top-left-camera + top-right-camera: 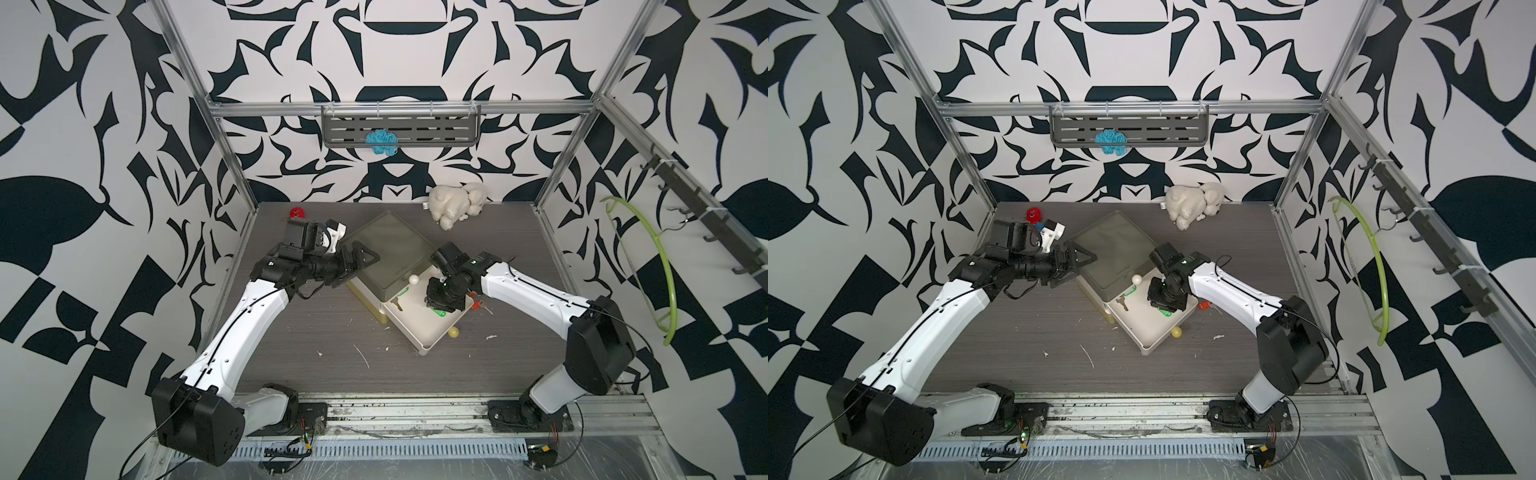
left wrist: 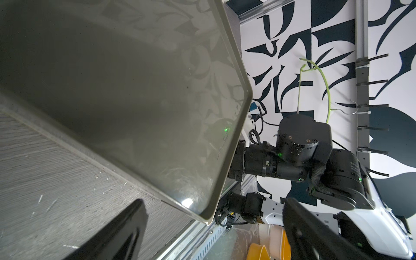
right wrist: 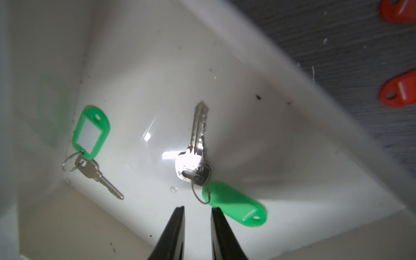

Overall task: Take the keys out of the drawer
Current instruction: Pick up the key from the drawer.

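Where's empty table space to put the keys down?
The wide grey stretch of table in front of the open drawer is bare. So is the patch between the plush and the right arm. It is crowded beside the drawer, where red tags lie.

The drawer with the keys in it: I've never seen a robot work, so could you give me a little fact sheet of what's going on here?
drawer: white drawer, pulled out of the grey-topped box
inside it: first green-tagged key set and second green-tagged key set, lying apart
outside, on the table: two red tags
right gripper: over the drawer floor, jaws slightly apart, holding nothing
left gripper: open, at the box's edge
task: not finished
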Robot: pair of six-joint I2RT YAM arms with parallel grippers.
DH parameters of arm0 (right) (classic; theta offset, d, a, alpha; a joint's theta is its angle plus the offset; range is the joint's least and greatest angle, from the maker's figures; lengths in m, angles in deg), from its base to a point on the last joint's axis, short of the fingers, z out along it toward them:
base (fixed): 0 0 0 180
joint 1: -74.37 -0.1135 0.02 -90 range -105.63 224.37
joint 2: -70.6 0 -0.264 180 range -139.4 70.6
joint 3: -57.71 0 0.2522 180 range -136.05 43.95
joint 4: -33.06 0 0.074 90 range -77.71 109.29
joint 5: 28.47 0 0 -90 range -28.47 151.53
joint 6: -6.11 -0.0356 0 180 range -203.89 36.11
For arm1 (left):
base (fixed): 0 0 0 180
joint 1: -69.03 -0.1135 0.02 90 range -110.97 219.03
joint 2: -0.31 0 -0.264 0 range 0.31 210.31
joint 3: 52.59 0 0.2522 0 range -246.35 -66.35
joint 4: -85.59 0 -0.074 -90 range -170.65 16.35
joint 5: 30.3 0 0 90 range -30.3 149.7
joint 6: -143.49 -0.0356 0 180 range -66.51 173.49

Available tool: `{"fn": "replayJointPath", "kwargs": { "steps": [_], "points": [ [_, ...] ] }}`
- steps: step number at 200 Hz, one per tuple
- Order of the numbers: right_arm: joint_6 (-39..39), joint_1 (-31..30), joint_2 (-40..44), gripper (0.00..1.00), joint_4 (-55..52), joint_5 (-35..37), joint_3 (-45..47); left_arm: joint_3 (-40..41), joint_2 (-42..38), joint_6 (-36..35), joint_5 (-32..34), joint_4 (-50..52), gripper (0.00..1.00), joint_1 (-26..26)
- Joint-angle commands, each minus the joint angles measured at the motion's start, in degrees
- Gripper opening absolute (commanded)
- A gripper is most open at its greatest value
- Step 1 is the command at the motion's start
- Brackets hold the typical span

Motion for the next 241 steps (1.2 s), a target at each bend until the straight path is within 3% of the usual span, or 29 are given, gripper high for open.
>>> {"fn": "replayJointPath", "kwargs": {
  "steps": [1,155,193,241],
  "points": [
    [1.46,-0.13,0.51,0.26,-0.79,2.15,-2.81,0.01,0.21,-1.54,0.0,1.07,0.99,0.22],
    [4.05,-0.13,-2.47,0.23,-2.28,2.92,-4.77,-0.12,1.57,-1.72,-0.27,0.97,0.99,0.22],
    [4.57,-0.14,-2.24,0.34,-3.97,4.27,-5.13,-0.03,1.48,-1.55,-0.36,0.89,0.99,0.22],
    [4.79,-0.61,-2.9,0.32,-2.48,3.71,-5.2,0.41,1.57,-1.28,-0.44,0.6,0.99,0.22]
  ]
}}
